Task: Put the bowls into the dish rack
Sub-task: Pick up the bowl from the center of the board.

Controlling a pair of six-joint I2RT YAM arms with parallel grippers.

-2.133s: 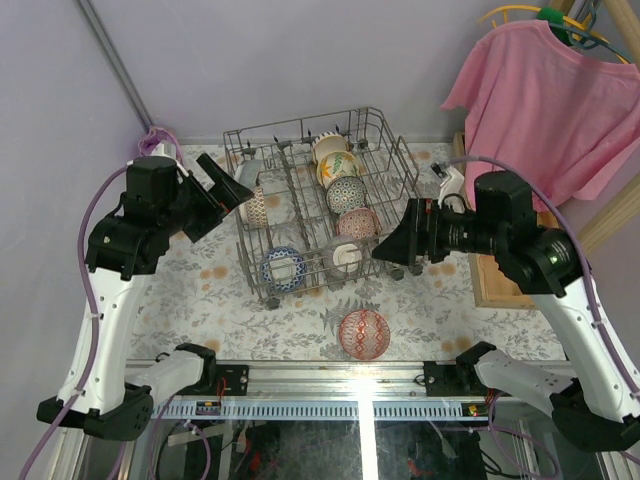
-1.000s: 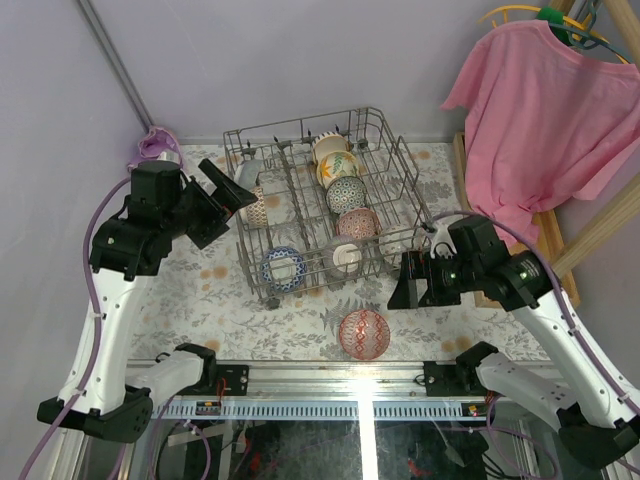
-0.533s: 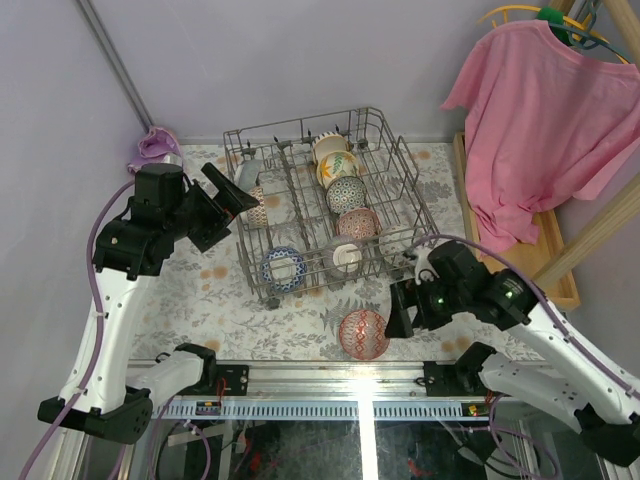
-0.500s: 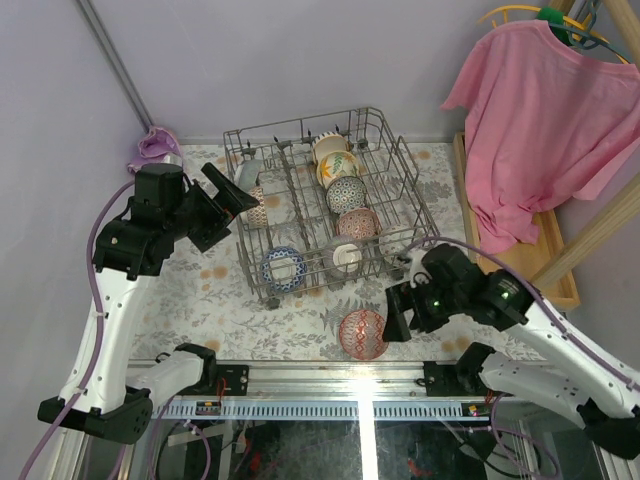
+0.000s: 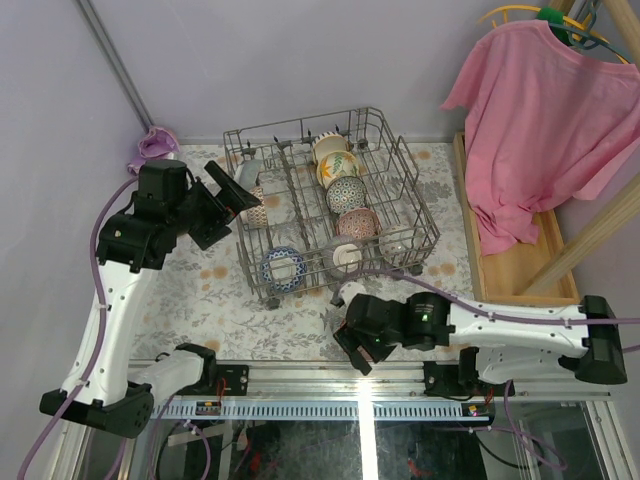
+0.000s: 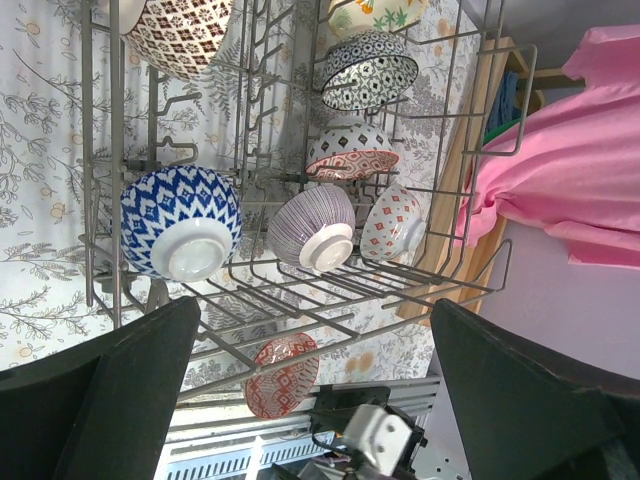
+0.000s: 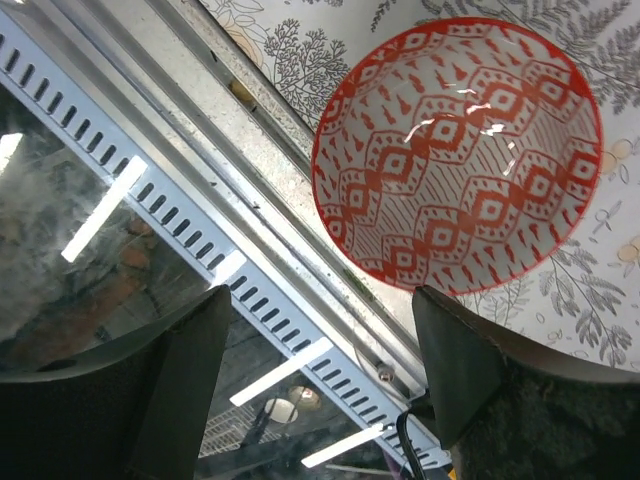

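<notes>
— Grey wire dish rack (image 5: 412, 195), seen from above: where is it?
— Just right of the left end effector (image 5: 240, 190), with bowls standing on edge inside. The right end effector (image 5: 352, 352) hangs low at the near edge of the worktop (image 5: 200, 290).
— Left wrist view?
— Fingers (image 6: 130, 380) spread wide, released, nothing between them. The rack is ahead with a blue bowl (image 6: 180, 220) nearest; a red bowl (image 6: 282, 375) lies outside it.
— Right wrist?
— Jaws apart, empty. The red bowl (image 7: 460, 155) sits upright just ahead of the fingertips (image 7: 200, 330), beside the metal rail (image 7: 200, 200).
</notes>
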